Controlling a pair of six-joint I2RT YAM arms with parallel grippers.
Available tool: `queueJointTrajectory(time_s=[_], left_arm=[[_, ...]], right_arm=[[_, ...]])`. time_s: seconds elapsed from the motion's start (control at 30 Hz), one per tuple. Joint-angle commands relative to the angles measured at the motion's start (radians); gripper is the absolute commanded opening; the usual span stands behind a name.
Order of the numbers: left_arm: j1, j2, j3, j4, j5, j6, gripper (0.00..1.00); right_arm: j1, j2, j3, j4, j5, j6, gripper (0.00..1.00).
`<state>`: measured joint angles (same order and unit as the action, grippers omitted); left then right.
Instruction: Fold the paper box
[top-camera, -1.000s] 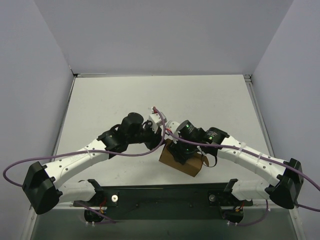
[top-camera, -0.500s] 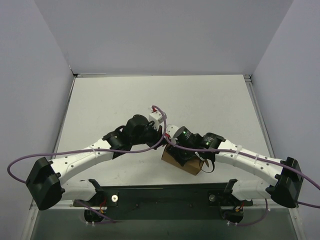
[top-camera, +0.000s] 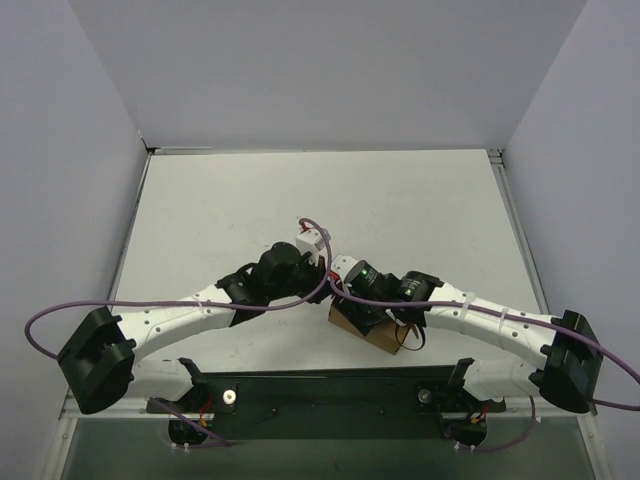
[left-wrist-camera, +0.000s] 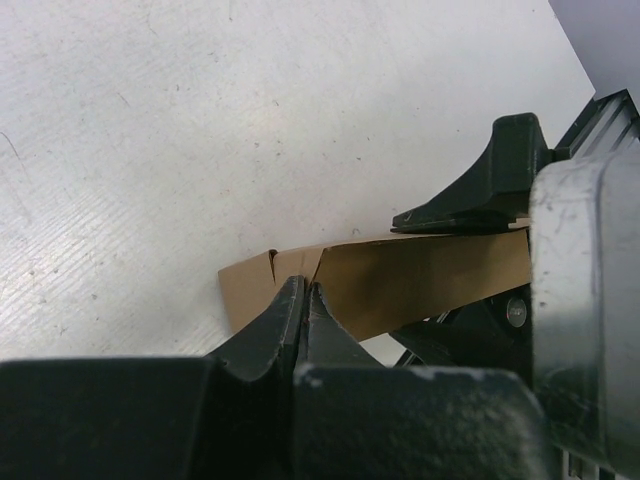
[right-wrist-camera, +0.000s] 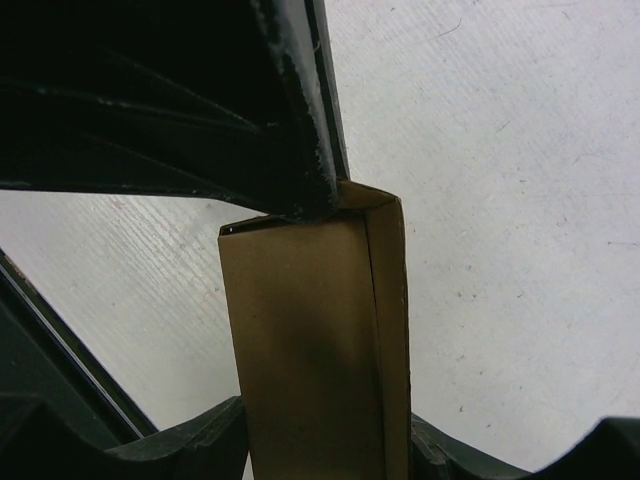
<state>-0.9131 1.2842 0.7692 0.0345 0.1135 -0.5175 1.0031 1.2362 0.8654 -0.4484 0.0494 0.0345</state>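
step: tucking 1 end flap (judged mid-fold) | right hand (right-wrist-camera: 325, 445) clamped on paper box (right-wrist-camera: 310, 330), frame centre | left hand (left-wrist-camera: 305, 298) fingers together at flap | next: firm inward push

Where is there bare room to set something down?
Free: the far half of the table, from the back wall to the left claw and right claw. Crowded: near centre, where both grip the paper box.

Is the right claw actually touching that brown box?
Touching. In the right wrist view the paper box sits clamped inside the right gripper, both fingers against its sides, no gap.
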Motion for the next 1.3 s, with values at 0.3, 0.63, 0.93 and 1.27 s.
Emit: queueJointTrajectory(time_s=[0.3,0.63,0.93,1.27], left_arm=[[-0.04,0.0,-0.056,0.087,0.017,-0.094,0.0],[-0.058,-0.008,-0.117,0.128,0.005,-0.134,0.0],[-0.069,-0.02,-0.166,0.128,-0.009,-0.141,0.0],[-0.082,-0.005,-0.166,0.084,-0.037,-0.079,0.0]], right_arm=[[0.005,0.023,0.0,0.099,0.064,0.013,0.37],[0.003,0.026,-0.006,0.103,0.069,0.015,0.36],[0.003,0.031,-0.011,0.108,0.072,0.015,0.36],[0.003,0.029,-0.011,0.109,0.079,0.013,0.36]])
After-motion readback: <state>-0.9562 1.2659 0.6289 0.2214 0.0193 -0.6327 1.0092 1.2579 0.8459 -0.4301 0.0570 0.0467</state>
